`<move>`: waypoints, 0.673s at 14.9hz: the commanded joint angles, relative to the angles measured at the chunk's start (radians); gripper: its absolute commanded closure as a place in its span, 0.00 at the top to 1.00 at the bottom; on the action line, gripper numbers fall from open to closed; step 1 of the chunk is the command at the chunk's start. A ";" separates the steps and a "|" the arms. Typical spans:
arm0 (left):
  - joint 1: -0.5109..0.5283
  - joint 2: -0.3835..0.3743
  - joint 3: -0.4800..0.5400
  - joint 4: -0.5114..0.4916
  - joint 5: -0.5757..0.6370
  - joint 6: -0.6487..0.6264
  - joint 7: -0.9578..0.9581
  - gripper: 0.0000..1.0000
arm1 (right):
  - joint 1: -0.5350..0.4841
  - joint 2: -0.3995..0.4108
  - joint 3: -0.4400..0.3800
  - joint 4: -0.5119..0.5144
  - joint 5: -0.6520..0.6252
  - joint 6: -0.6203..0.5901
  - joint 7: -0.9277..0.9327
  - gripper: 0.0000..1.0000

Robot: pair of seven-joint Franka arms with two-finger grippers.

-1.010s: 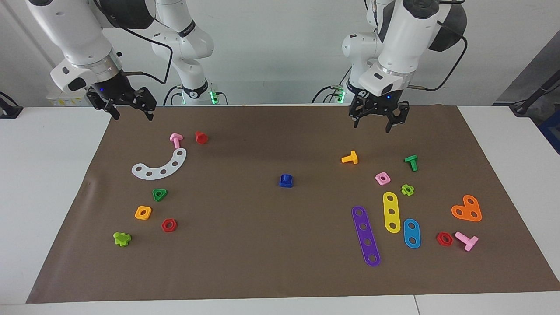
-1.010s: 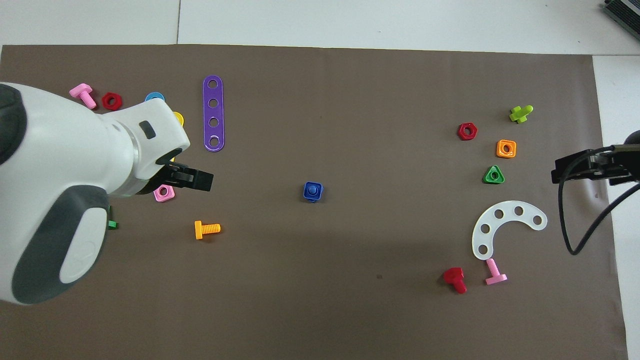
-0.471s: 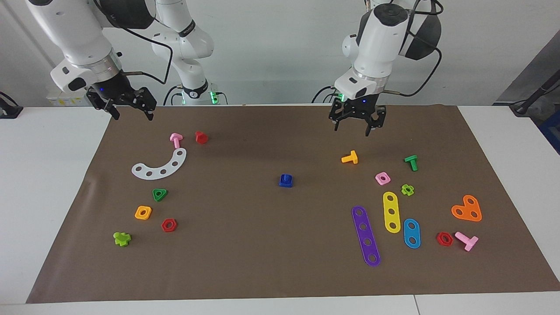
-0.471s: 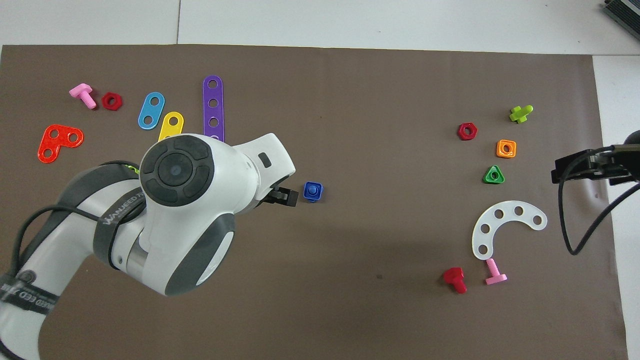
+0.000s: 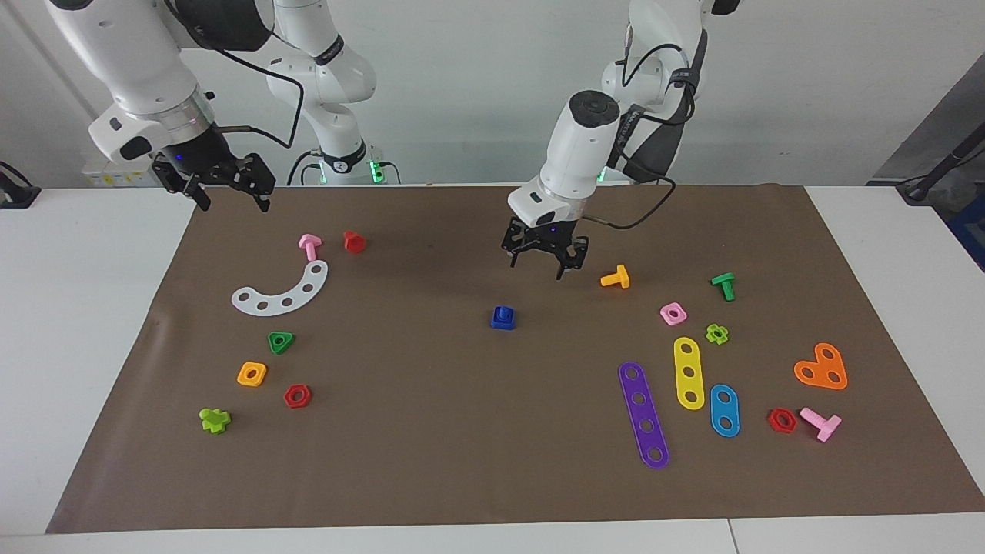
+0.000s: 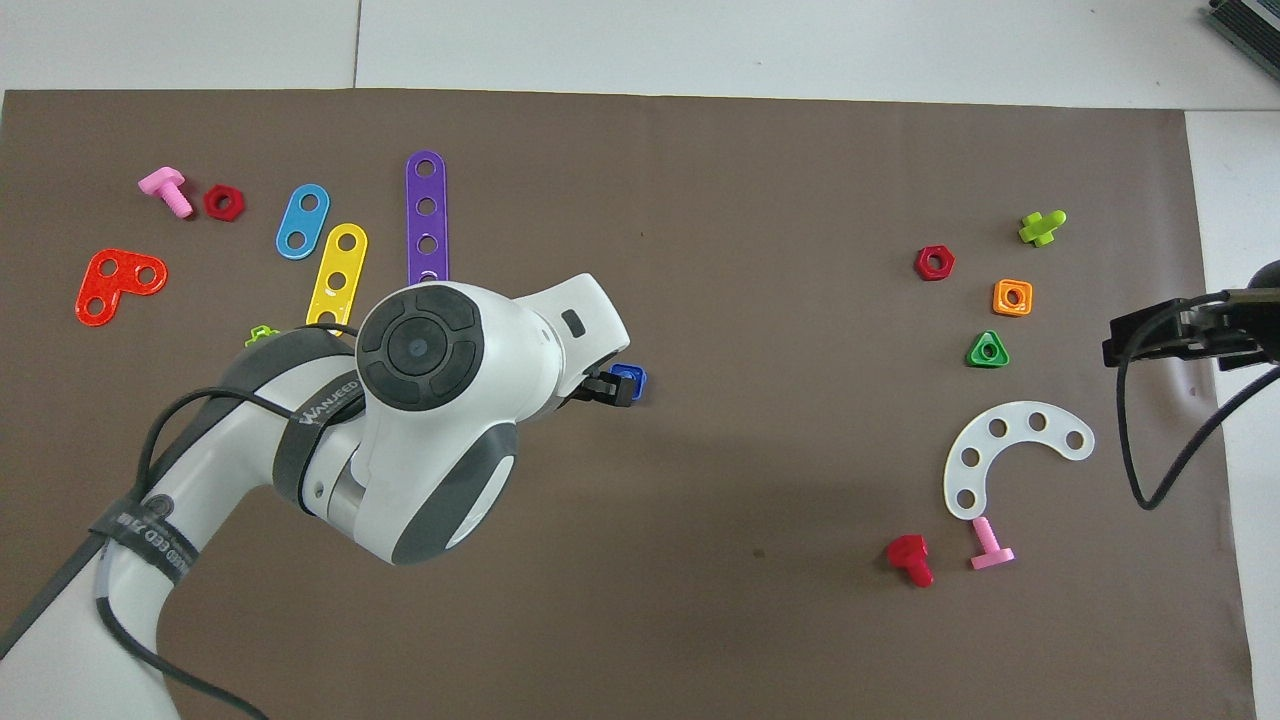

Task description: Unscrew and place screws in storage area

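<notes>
Now you are approaching: the left tool (image 5: 545,264), fingers apart and empty, hangs above the brown mat (image 5: 431,462) beside the small dark-blue plastic bolt-and-nut (image 5: 502,318) at mat centre. Next, descend squarely over it; the right tool (image 5: 223,185), open, waits.

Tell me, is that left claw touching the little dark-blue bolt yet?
Apart. The facing view shows the left gripper hanging above the mat, with bare mat between it and the dark-blue bolt.
</notes>
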 commanded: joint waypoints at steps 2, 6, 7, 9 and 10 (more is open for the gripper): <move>-0.046 0.108 0.002 0.015 0.149 0.086 -0.133 0.93 | -0.001 -0.017 0.001 -0.012 0.008 -0.005 0.006 1.00; -0.083 0.235 0.002 0.106 0.244 0.094 -0.225 0.91 | -0.001 -0.017 0.001 -0.010 0.009 -0.003 0.006 1.00; -0.082 0.252 0.000 0.112 0.279 0.104 -0.254 0.90 | -0.001 -0.017 0.001 -0.010 0.009 -0.003 0.006 1.00; -0.082 0.278 0.000 0.110 0.292 0.138 -0.262 0.88 | -0.001 -0.017 0.001 -0.010 0.009 -0.005 0.006 1.00; -0.085 0.292 0.000 0.104 0.290 0.150 -0.262 0.87 | -0.001 -0.017 0.001 -0.012 0.009 -0.005 0.006 1.00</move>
